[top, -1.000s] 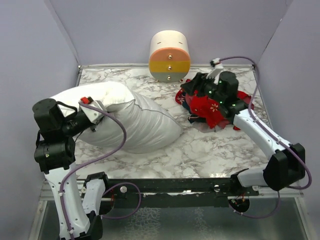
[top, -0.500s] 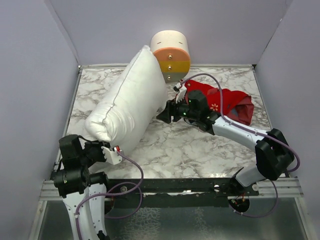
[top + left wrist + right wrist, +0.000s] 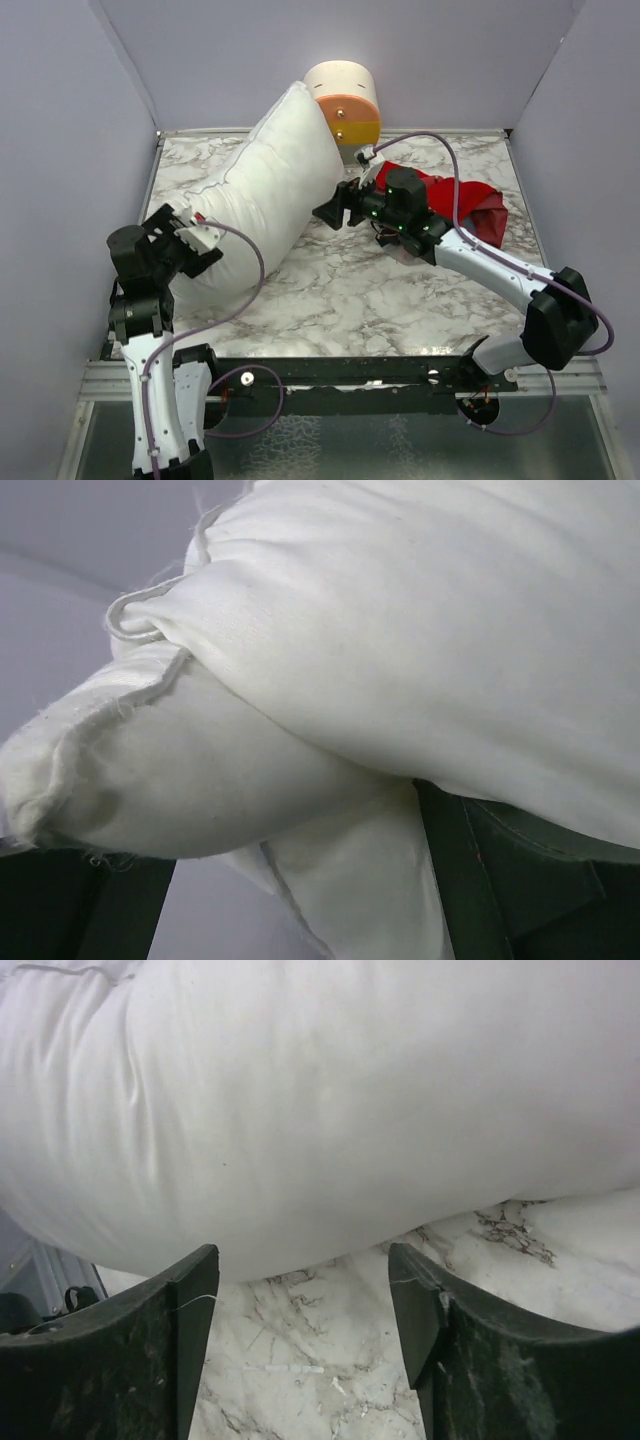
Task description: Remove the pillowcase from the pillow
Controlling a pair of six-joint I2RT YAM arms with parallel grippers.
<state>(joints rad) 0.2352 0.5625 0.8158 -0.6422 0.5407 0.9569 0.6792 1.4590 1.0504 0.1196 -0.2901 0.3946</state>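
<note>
The white pillow [image 3: 265,185] stands tilted on the marble table [image 3: 350,290], its top corner against a cream-and-orange cylinder [image 3: 345,100]. My left gripper [image 3: 190,240] is at its lower left corner. In the left wrist view that gripper [image 3: 290,860] is open, with the pillow's [image 3: 400,660] seamed corner lying loosely between the wide-apart fingers. My right gripper [image 3: 330,208] is open at the pillow's right side. In the right wrist view it [image 3: 305,1310] has only bare marble between its fingers, and the pillow [image 3: 320,1110] bulges just ahead. The red pillowcase [image 3: 465,200] lies crumpled on the table behind the right arm.
The cylinder stands at the back edge of the table, with grey walls on three sides. The right arm's cable [image 3: 440,150] loops over the pillowcase. Bare marble runs along the front of the table.
The pillow went from lying flat at the left to standing tilted against the cylinder. My right gripper left the pillowcase and came to the pillow. My left gripper came down and opened.
</note>
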